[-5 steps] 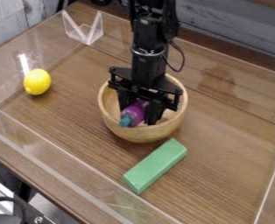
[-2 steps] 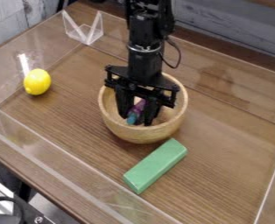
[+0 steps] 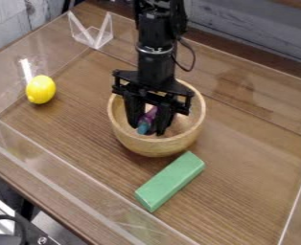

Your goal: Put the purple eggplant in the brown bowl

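One small purple eggplant sits inside the brown bowl, towards its front left as I look at it, with its blue end showing low between the dark parts of the tool. The tool is closed, its tips down inside the bowl, and the black arm rises above it, hiding much of the eggplant. From here I can't tell whether the eggplant is pinched or only touched.

The bowl is round, light wood with thick walls, and stands upright on the tabletop. That surface is brown wood with visible grain, crossed by pale lines down its left side and another near the right edge. Just in front of the bowl and a little to the right lies a green block, set at a slant and apart from it. Well off to the left is a yellow lemon. Farther back on that side stands a see-through, pale-edged object; I can't make out what it is.

Behind the tabletop, a grey panel runs across the upper right. A thin black cable loops beside the arm, and more dark cabling curls in the near left corner, beyond the tabletop's edge.
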`<action>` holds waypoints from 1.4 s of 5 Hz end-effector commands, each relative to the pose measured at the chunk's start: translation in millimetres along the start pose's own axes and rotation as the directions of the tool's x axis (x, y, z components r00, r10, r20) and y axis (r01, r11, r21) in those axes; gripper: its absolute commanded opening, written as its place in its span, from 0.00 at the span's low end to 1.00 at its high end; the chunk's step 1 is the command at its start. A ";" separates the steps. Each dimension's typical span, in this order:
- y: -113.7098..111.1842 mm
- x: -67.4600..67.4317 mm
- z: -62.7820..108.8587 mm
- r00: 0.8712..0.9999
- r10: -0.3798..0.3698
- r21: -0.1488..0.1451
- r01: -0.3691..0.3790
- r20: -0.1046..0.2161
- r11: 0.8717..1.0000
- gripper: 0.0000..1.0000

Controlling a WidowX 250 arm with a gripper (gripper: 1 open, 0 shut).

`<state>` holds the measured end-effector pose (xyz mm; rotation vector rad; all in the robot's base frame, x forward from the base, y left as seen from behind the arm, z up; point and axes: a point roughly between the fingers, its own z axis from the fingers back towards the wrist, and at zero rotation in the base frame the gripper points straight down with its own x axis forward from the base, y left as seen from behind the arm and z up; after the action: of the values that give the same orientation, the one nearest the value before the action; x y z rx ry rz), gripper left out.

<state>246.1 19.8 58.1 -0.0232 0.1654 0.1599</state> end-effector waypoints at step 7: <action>11.6 10.9 24.3 0.998 0.052 -0.044 -0.050 0.047 0.998 1.00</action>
<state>249.6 30.8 67.4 -0.0572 0.1720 0.2074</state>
